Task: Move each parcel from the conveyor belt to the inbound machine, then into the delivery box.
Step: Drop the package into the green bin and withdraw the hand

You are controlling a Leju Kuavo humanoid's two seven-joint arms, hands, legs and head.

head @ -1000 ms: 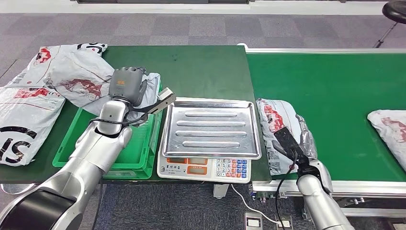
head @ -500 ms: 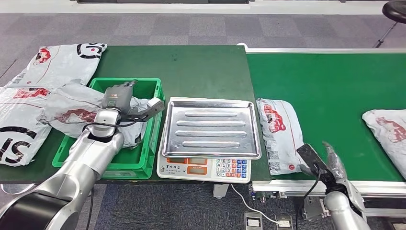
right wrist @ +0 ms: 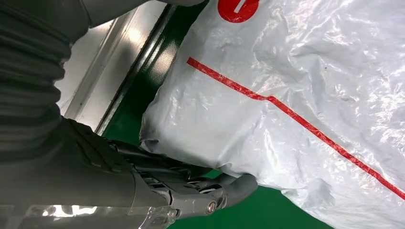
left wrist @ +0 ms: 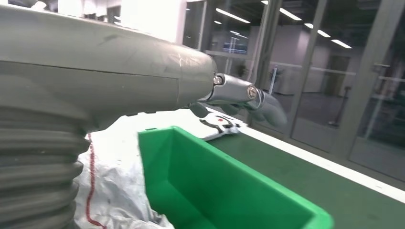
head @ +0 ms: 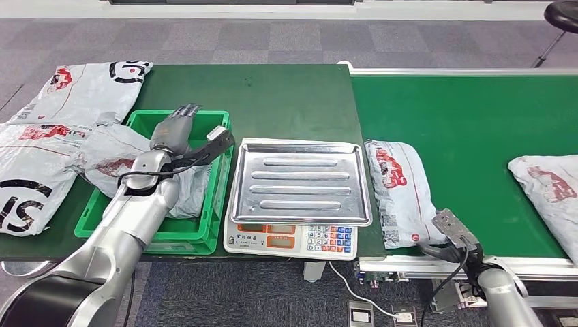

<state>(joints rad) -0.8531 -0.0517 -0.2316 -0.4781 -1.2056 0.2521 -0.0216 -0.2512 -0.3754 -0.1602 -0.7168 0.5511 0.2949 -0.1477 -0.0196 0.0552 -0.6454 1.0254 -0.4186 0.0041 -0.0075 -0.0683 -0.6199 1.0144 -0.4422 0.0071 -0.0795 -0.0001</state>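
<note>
Parcels number five: crinkled grey plastic bags printed red and black. Two lie flat on the dark bench point(head: 286, 95), one slumps in the green plastic crate point(head: 217, 204), and two rest on the green conveyor belt point(head: 470, 116), a near parcel point(head: 399, 191) and a far parcel point(head: 549, 187). Beside the crate sits a ribbed steel scale tray point(head: 300, 180). The left robot hand point(head: 174, 129) hovers above the crate, fingers extended, empty. The right robot hand point(right wrist: 205, 191) lies at the near parcel's edge, fingers nearly straight; whether it grips I cannot tell.

left robot hand point(head: 173, 130): fingers extended, empty | right robot hand point(right wrist: 191, 188): fingers nearly straight, low, holding nothing
</note>
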